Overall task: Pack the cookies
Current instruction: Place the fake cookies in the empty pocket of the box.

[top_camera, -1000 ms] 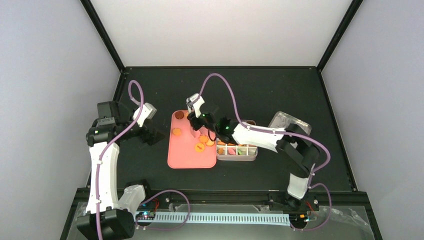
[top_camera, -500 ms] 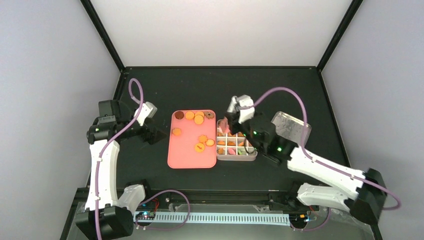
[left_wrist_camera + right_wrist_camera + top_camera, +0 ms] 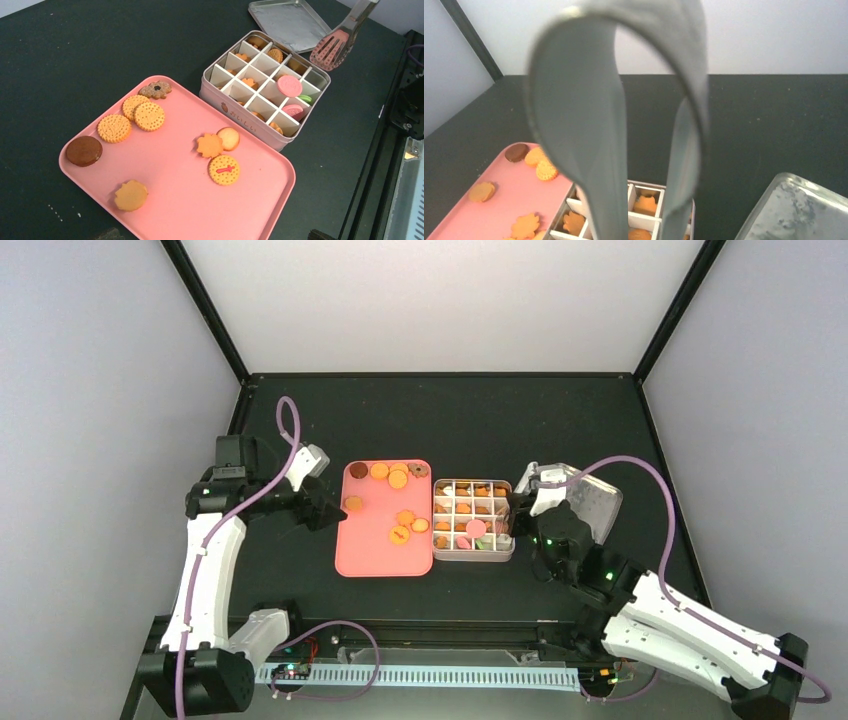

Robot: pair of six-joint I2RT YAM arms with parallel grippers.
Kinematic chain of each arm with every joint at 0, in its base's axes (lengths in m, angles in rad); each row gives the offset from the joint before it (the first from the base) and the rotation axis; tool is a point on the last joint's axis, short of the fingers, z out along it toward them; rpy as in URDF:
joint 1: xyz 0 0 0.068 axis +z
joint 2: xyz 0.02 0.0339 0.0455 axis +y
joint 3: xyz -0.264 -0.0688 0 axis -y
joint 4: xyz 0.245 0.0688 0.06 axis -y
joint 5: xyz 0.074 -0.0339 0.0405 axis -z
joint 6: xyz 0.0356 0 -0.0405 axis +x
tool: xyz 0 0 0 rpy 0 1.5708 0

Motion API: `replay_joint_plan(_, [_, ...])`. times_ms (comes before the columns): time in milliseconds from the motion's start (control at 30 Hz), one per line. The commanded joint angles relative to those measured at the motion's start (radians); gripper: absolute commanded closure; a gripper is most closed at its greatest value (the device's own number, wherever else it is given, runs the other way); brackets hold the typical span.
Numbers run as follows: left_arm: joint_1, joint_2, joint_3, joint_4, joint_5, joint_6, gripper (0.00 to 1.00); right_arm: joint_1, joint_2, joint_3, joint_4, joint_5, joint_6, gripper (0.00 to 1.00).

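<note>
Several cookies (image 3: 398,478), mostly orange and one dark brown, lie on the pink tray (image 3: 372,562); the left wrist view shows them close up (image 3: 223,170). A white compartment box (image 3: 473,552) beside the tray holds more, a pink cookie (image 3: 289,85) on top. My right gripper (image 3: 527,508) is shut on metal tongs (image 3: 589,150) just right of the box. Their pink tips (image 3: 334,46) hang over the box's far corner, and I see no cookie in them. My left gripper (image 3: 325,508) stands open at the tray's left edge, only its fingertips (image 3: 107,234) showing.
The box's metal lid (image 3: 590,502) lies on the black table to the right of the box, close behind my right gripper. Black frame rails border the table at the near edge (image 3: 395,100) and the back.
My right arm has swung back from over the tray, across the box, to the box's right side, tongs still in its grip. My left gripper has shifted slightly toward the tray.
</note>
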Motion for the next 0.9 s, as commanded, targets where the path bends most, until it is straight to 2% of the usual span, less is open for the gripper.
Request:
replay_joint_plan(0, [-0.016, 0.007, 0.042, 0.004, -0.004, -0.004, 0.01, 0.000, 0.012, -0.002, -0.059, 0.047, 0.080, 0.80])
replay_joint_plan(133, [-0.019, 0.006, 0.041, -0.008, -0.010, 0.013, 0.01, -0.001, 0.007, -0.011, -0.046, 0.035, 0.082, 0.80])
replay_joint_plan(300, [-0.023, 0.010, 0.036, -0.010, -0.011, 0.017, 0.01, -0.001, 0.034, 0.000, 0.072, -0.055, 0.011, 0.79])
replay_joint_plan(500, [-0.024, 0.005, 0.048, -0.021, -0.019, 0.020, 0.02, -0.001, 0.212, 0.092, 0.152, -0.123, -0.051, 0.78])
replay_joint_plan(667, [-0.026, -0.002, 0.054, -0.043, -0.028, 0.037, 0.01, 0.001, 0.341, 0.128, 0.200, -0.109, -0.071, 0.78])
replay_joint_plan(867, [-0.025, -0.004, 0.055, -0.050, -0.036, 0.048, 0.01, 0.001, 0.400, 0.132, 0.229, -0.069, -0.112, 0.71])
